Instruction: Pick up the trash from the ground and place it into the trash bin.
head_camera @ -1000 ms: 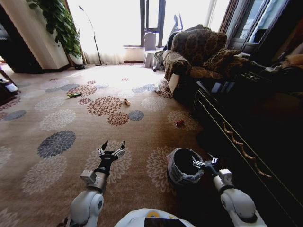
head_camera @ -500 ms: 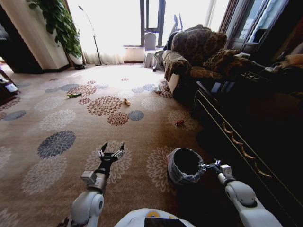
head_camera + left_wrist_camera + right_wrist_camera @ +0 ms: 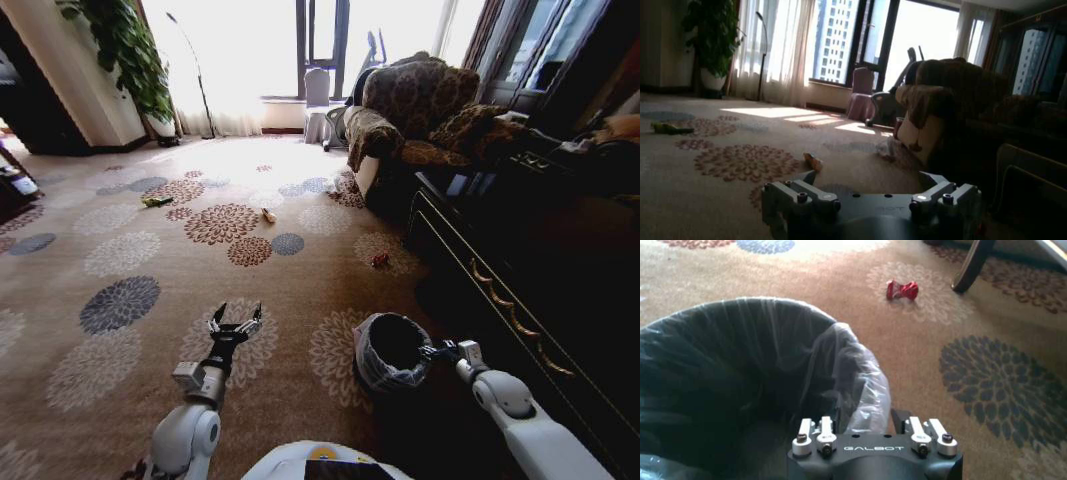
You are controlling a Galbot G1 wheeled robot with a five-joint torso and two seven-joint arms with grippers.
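Observation:
The trash bin (image 3: pixel 377 366), black with a whitish liner, stands on the carpet at my lower right. My right gripper (image 3: pixel 437 351) sits at its right rim, closing on the lined edge (image 3: pixel 863 375). A crushed red can (image 3: pixel 379 260) lies on the carpet beyond the bin (image 3: pixel 901 290). Farther out lie a yellowish piece (image 3: pixel 268 214) and a green piece (image 3: pixel 155 201). Something white (image 3: pixel 334 184) lies by the armchair's foot. My left gripper (image 3: pixel 236 316) hangs open and empty above the carpet, left of the bin.
A dark cabinet (image 3: pixel 520 260) runs along the right side, close to the bin. A patterned armchair (image 3: pixel 410 120) stands at the back right and a potted plant (image 3: pixel 125 50) at the back left. Open carpet stretches ahead and to the left.
My right forearm has swung outward to the right and lower, while its gripper stays at the bin's rim. The left arm and the bin have not moved.

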